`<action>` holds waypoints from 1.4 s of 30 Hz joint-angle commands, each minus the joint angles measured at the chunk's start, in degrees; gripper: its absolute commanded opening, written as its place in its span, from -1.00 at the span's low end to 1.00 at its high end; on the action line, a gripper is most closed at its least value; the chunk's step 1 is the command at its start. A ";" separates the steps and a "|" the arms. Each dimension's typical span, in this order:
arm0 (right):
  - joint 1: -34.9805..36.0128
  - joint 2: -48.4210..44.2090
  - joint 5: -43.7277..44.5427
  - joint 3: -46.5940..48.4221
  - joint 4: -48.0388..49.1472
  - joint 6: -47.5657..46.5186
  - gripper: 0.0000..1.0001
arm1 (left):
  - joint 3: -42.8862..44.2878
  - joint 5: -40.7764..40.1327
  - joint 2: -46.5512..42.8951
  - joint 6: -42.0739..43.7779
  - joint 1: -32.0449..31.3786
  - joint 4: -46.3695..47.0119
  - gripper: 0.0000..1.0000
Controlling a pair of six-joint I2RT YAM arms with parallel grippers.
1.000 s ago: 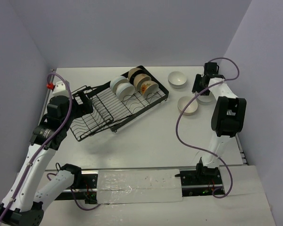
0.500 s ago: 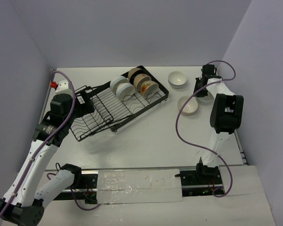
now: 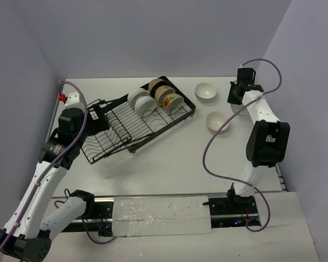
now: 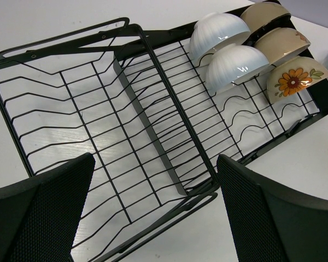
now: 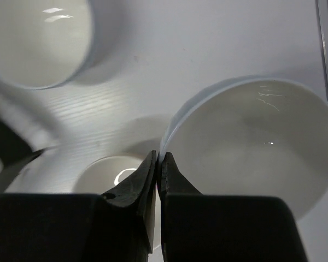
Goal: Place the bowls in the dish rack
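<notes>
Eight bowls show in all: five in the dish rack (image 3: 115, 128) and three out on the table (image 3: 169, 164). The rack lies aslant, left of the middle, and has two joined sections. All five racked bowls stand on edge among the tines at the far end of the right section. They are two white bowls (image 4: 221, 33), two tan bowls (image 4: 265, 13) and one orange-flowered bowl (image 4: 295, 82), packed close together. The left section shows only bare wire, and so does the near half of the right one.

The three loose bowls are white or cream and sit to the right of the rack. The far bowl (image 3: 206, 91) stands just beyond the rack's far right corner, and the middle bowl (image 3: 217, 121) is nearer and to the right of that corner. The third, the held bowl (image 5: 251, 147), is tilted, with its left rim pinched between the closed fingers of the right gripper (image 5: 158, 164). This bowl is close to the table's right edge, whose dark strip runs just past it in the right wrist view, and the right wall rises close by.

The left gripper (image 4: 154, 164) hangs above the rack's left section with its jaws spread wide and nothing between them. Its arm runs along the left wall. A broad stretch of bare table lies between the rack and the two arm bases at the near edge.
</notes>
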 commanded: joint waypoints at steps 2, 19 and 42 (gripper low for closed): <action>7.10 -12.63 -4.98 0.25 5.57 0.10 -1.00 | 2.56 0.79 0.18 0.62 -0.17 2.04 0.98; 38.21 -16.07 -34.18 -21.28 59.52 28.93 -1.00 | 2.12 1.41 -0.25 0.27 -0.17 2.49 0.99; 41.92 5.91 -30.67 -30.07 99.54 51.96 -1.00 | 1.85 -0.79 -1.40 -0.17 -0.17 -0.86 0.99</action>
